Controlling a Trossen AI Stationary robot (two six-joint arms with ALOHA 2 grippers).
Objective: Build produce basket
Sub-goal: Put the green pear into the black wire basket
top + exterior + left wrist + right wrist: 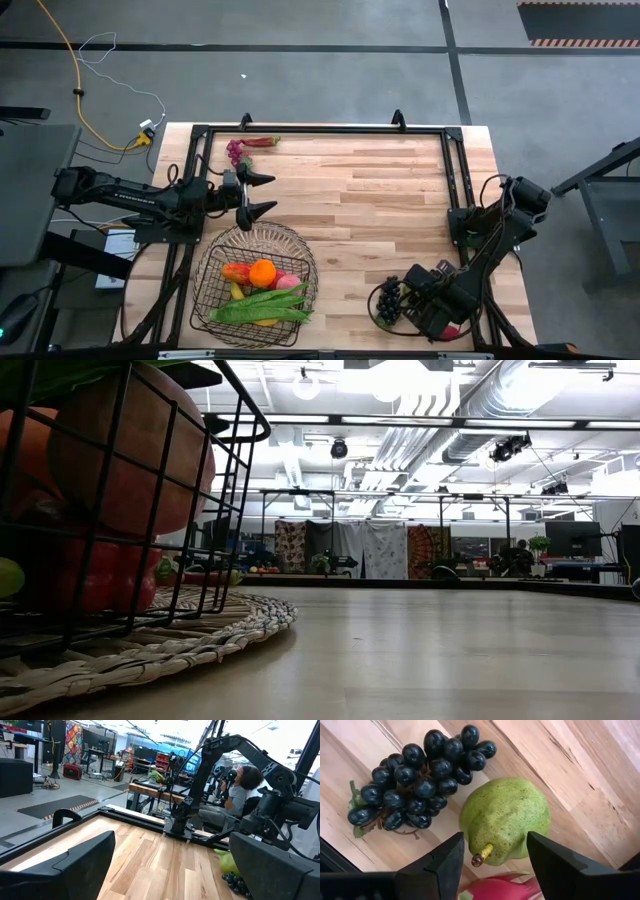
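The rectangular wire basket point(203, 292) stands on a woven mat point(200, 635) near the table's near-left side. It holds an orange point(262, 272), green beans point(260, 305) and other fruit. My right gripper point(410, 300) is low at the near-right of the table and open. In the right wrist view my right gripper point(496, 842) has its fingers on either side of the stem end of a green pear point(505, 817), which lies on the wood beside dark grapes point(420, 775). My left gripper point(268, 193) hangs open just beyond the basket's far side.
Purple grapes point(238, 150) lie at the far-left edge of the table. A pink dragon fruit point(455, 330) lies close behind the right gripper, near the pear. The middle of the table is bare wood. A person point(242, 787) sits beyond the right side.
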